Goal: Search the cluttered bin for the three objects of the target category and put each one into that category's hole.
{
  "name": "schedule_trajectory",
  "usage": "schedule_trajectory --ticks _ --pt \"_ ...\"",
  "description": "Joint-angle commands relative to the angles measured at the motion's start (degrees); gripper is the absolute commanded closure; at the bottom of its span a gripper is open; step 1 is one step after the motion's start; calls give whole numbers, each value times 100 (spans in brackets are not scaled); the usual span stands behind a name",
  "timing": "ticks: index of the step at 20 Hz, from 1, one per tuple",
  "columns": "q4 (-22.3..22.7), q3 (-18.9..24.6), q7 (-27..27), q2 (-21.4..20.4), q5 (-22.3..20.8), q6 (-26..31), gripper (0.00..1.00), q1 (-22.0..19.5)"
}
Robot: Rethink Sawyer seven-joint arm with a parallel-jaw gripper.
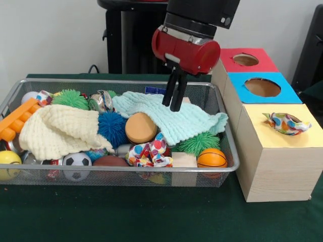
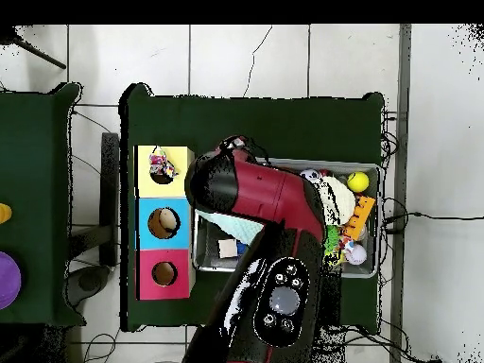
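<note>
The green table (image 1: 151,212) carries everything, and the biggest thing on it is the bin (image 1: 222,126), a wire mesh tray stuffed with toys. Beside it sits the wooden box (image 1: 272,171) with three holes in a row. The arm (image 2: 274,198) blocks most of the bin from overhead, so the front view does most of the work.

In the bin, a cream cloth (image 1: 60,132) is draped over the side away from the box and a mint cloth (image 1: 171,118) is spread across the middle. The claw (image 1: 174,101) hangs right over the mint cloth, its fingers pressed close together and holding nothing, as far as the front view shows.

One dotted bundle (image 1: 149,151) lies at the camera-side edge of the bin, between a brown disc (image 1: 140,127) and a small basketball (image 1: 212,158). From the claw, it's toward the camera and a bit away from the box, so that's probably the next reach. Its long axis runs roughly along the bin's length.

Another bundle (image 1: 286,122) already sits on the yellow hole (image 2: 161,170), looking more perched on the rim than dropped through.

A third bundle is visible in the bin's far corner, on the side away from the box, by a green spiky ball.
</note>
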Motion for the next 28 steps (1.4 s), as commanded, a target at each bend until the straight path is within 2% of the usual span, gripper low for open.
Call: schedule_trajectory --ticks 1,2,3,13,17,28 --pt "441 584 105 477 -346 -143 100 -140" --pt "442 535 129 506 -377 -202 100 -105" --pt "464 537 142 512 -367 -251 0 -104" --pt "601 459 499 639 -205 -551 0 16" --pt "586 411 458 670 -225 -543 0 37" --pt "442 179 588 1060 -206 -685 0 111"
